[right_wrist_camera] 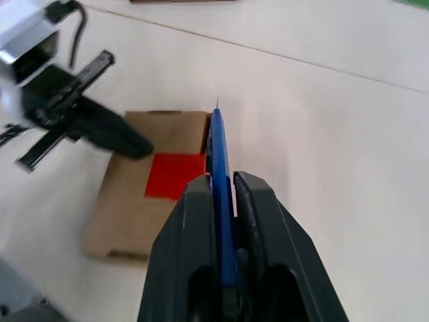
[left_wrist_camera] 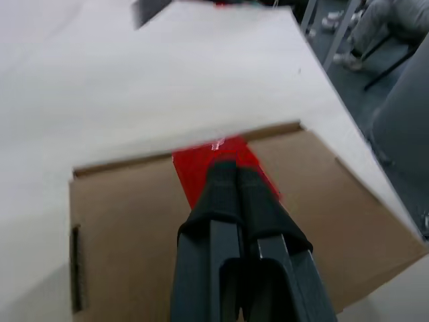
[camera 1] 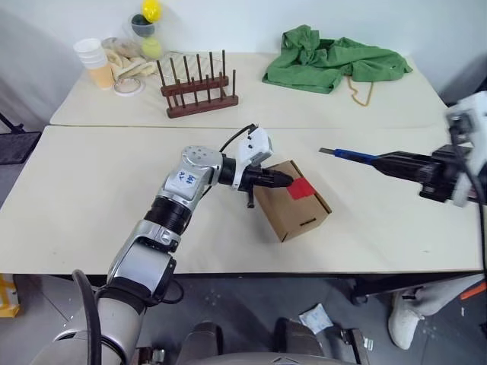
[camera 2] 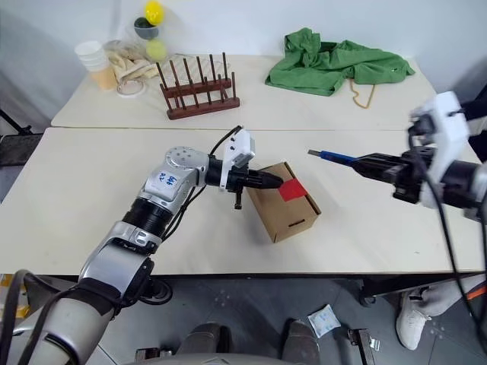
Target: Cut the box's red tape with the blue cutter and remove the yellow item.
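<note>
The brown cardboard box (camera 1: 298, 217) lies on the near table, a little right of centre, with the red tape (camera 1: 301, 188) on its top face. My left gripper (camera 1: 284, 180) is shut with nothing in it, and its tips rest on the near edge of the red tape (left_wrist_camera: 201, 168). To the right, my right gripper (camera 1: 384, 160) is shut on the blue cutter (camera 1: 350, 155). The cutter slants down toward the box, its tip short of the box and above the table. The yellow item is hidden.
On the far table stand a wooden peg rack (camera 1: 196, 87), a crumpled green cloth (camera 1: 331, 61), stacked cups (camera 1: 95, 62) and a small yellow ball (camera 1: 151, 10). The near table's front edge (camera 1: 304, 271) runs just below the box. A person's shoe (camera 1: 411, 315) is on the floor.
</note>
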You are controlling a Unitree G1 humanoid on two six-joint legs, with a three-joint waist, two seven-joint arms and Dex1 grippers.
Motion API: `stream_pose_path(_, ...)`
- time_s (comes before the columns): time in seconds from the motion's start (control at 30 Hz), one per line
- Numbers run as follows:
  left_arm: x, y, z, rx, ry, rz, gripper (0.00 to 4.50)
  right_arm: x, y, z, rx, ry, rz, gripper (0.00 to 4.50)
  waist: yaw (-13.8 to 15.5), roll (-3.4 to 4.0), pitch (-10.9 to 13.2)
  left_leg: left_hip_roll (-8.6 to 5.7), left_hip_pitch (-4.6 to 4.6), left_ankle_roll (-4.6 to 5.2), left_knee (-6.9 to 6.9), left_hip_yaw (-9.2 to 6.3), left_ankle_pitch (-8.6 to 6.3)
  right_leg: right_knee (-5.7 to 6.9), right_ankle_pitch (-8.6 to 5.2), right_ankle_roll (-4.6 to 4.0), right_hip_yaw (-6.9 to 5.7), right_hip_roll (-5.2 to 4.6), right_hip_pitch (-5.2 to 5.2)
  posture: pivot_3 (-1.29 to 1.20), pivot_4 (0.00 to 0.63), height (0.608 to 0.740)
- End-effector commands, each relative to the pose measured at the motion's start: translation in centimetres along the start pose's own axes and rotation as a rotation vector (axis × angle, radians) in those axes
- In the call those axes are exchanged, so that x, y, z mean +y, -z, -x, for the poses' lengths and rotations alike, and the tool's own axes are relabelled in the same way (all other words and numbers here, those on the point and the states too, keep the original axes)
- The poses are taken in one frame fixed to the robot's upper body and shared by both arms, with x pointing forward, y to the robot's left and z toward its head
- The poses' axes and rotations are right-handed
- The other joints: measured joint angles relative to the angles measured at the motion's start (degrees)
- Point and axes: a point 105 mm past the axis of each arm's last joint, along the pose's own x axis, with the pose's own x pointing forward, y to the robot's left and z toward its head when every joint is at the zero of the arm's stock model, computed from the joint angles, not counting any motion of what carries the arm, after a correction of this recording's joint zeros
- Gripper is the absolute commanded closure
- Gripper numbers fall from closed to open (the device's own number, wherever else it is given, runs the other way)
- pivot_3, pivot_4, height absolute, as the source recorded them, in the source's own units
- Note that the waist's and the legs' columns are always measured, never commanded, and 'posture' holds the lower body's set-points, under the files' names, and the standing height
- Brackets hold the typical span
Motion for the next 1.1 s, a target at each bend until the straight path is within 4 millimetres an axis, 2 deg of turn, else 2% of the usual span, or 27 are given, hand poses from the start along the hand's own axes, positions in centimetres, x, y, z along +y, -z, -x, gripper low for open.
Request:
stream_pose_path(0.03,-0.2,-0.4,-0.3,0.028,-0.003,-0.041,4.50,0.1,-0.4,-1.1,0.001,0.025,0.033,4.35,0.25,0.00,0.00,0.00,-0.01,-0.01,-0.01,0.00,0.01,0.02,0.00,0.00,0.00,0.00,-0.04,0.00,0.150,0.740)
stream_pose_path(0.23,-0.6,-0.2,-0.3,0.035,-0.015,-0.031,4.50,0.7,0.4,-2.6,0.051,0.012,0.045,4.35,0.73,0.00,0.00,-0.01,-0.08,0.00,0.00,-0.01,0.00,0.01,0.02,0.04,-0.06,-0.01,-0.03,0.00,0.150,0.740)
stream_pose_path(0.5,-0.6,0.2,-0.1,0.039,-0.029,-0.023,4.50,1.2,1.0,-3.1,0.074,-0.010,0.035,4.35,0.68,0.00,0.00,0.00,-0.07,0.02,0.08,0.00,0.02,0.05,0.02,0.03,-0.05,-0.01,-0.01,0.00,0.150,0.740)
stream_pose_path(0.73,-0.8,0.4,-0.2,0.042,-0.022,-0.016,4.50,1.4,1.7,-3.1,0.098,-0.018,0.022,4.35,0.65,0.01,0.00,0.00,-0.06,0.02,0.09,0.00,0.02,0.06,0.02,0.03,-0.05,-0.01,-0.01,0.00,0.150,0.740)
stream_pose_path(0.9,-0.8,0.5,-0.4,0.044,-0.023,-0.018,4.50,0.9,2.3,-2.6,0.134,0.011,0.018,4.35,0.68,0.01,-0.01,0.00,-0.06,0.02,0.11,0.00,0.02,0.07,0.02,0.03,-0.05,-0.01,0.00,0.00,0.150,0.740)
stream_pose_path(1.1,-0.9,0.7,-0.4,0.043,-0.026,-0.013,4.50,0.9,1.4,-2.1,0.081,-0.010,-0.017,4.35,0.68,0.01,-0.01,0.00,-0.06,0.02,0.13,0.00,0.02,0.07,0.02,0.03,-0.04,-0.01,0.01,0.00,0.150,0.740)
